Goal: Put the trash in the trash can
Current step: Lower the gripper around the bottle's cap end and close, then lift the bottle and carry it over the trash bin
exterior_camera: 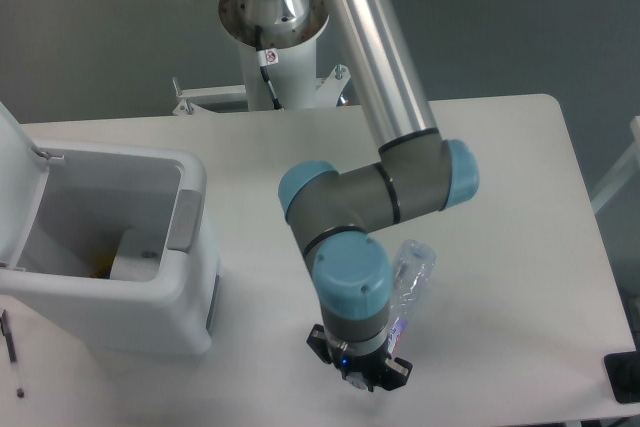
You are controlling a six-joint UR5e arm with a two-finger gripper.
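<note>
- The table (500, 147) carries everything; its white top runs from the bin at 9 o'clock out to the right edge.
- The UR5e arm (380, 57) comes down from its base at 12 o'clock and folds at the elbow so the wrist points straight down near 6 o'clock, a pose that suits a top-down pick.
- The trash can (190, 277) sits at 9 o'clock with its hinged lid (12, 137) swung up and back, so the mouth is open for drops. A pale flat piece, likely the plastic packet (135, 257), lies inside on the bottom.
- The plastic bottle (412, 282) is at about 5 o'clock, just beside the wrist and partly hidden behind it; it is well apart from the bin, so this piece is not yet binned.
- The gripper (362, 377) hangs below the wrist at 6 o'clock. The wrist partly hides its fingers, so I cannot tell whether they are spread or closed, or whether they touch the bottle.
</note>
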